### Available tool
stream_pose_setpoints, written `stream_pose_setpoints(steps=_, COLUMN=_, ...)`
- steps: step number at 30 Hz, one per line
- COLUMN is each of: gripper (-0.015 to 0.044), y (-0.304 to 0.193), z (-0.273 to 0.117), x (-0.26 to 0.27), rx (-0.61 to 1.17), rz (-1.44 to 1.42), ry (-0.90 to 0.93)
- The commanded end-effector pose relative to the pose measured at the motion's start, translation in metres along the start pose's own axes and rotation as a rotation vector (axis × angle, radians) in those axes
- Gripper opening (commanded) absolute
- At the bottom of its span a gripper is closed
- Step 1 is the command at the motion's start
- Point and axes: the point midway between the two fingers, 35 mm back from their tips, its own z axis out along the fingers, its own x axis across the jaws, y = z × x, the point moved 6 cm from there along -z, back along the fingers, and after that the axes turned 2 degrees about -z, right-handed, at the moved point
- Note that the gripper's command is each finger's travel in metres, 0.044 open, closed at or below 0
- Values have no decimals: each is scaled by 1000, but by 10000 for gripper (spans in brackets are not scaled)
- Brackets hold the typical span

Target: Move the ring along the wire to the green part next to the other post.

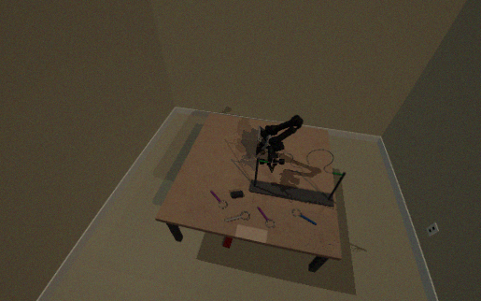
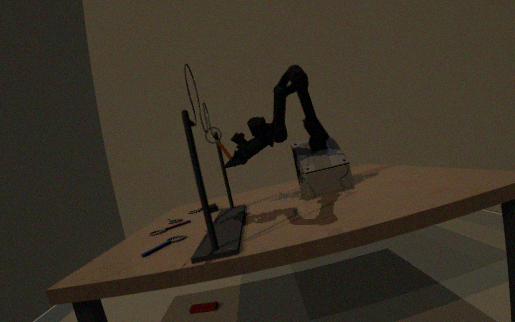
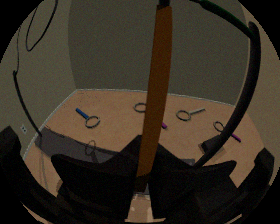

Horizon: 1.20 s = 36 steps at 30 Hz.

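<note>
Exterior view: the gripper [image 2: 228, 165] [image 3: 143, 139] is clamped on the orange handle [image 2: 224, 150] [image 3: 157, 90], which slants up to the ring [image 2: 213, 135] — near the top of the far post [image 2: 225, 175] [image 3: 246, 90]. Whether the wire [image 2: 191, 87] [image 3: 30, 47] runs through the ring, I cannot tell. The near post [image 2: 198, 185] [image 3: 25, 102] stands well apart, on the same dark base [image 1: 290, 193] [image 2: 228, 232]. On the table [image 1: 192, 187] [image 2: 396, 215] lie a blue-handled ring [image 1: 306, 218] [image 2: 157, 248] [image 3: 82, 114] and a dark block [image 1: 236, 193] [image 3: 209, 144] — both apart from the arm.

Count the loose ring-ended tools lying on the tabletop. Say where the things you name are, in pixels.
4: a blue one [image 1: 308, 219] [image 3: 82, 114] nearest the near post, a purple one [image 1: 263, 214] beside it, then a pale one [image 1: 233, 219] [image 3: 196, 111], then another purple one [image 1: 216, 196] [image 3: 235, 136].
</note>
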Motion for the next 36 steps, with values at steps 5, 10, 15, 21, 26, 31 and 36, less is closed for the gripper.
stream_pose_setpoints(steps=5, gripper=-150, y=-3, z=-3, x=-14, rx=13, rz=-34, ry=-21)
stream_pose_setpoints(steps=10, gripper=-150, y=-3, z=-3, x=-20, rx=14, rz=-41, ry=-24)
stream_pose_setpoints(steps=15, gripper=-150, y=-2, z=-4, x=-25, rx=14, rz=-43, ry=-25)
stream_pose_setpoints(steps=21, gripper=-150, y=-2, z=-5, x=-31, rx=14, rz=-45, ry=-26)
stream_pose_setpoints(steps=26, gripper=-150, y=-2, z=-6, x=-36, rx=14, rz=-45, ry=-26)
stream_pose_setpoints(steps=31, gripper=-150, y=-2, z=-7, x=-41, rx=13, rz=-45, ry=-26)
stream_pose_setpoints(steps=36, gripper=-150, y=-2, z=-8, x=-46, rx=13, rz=-46, ry=-27)
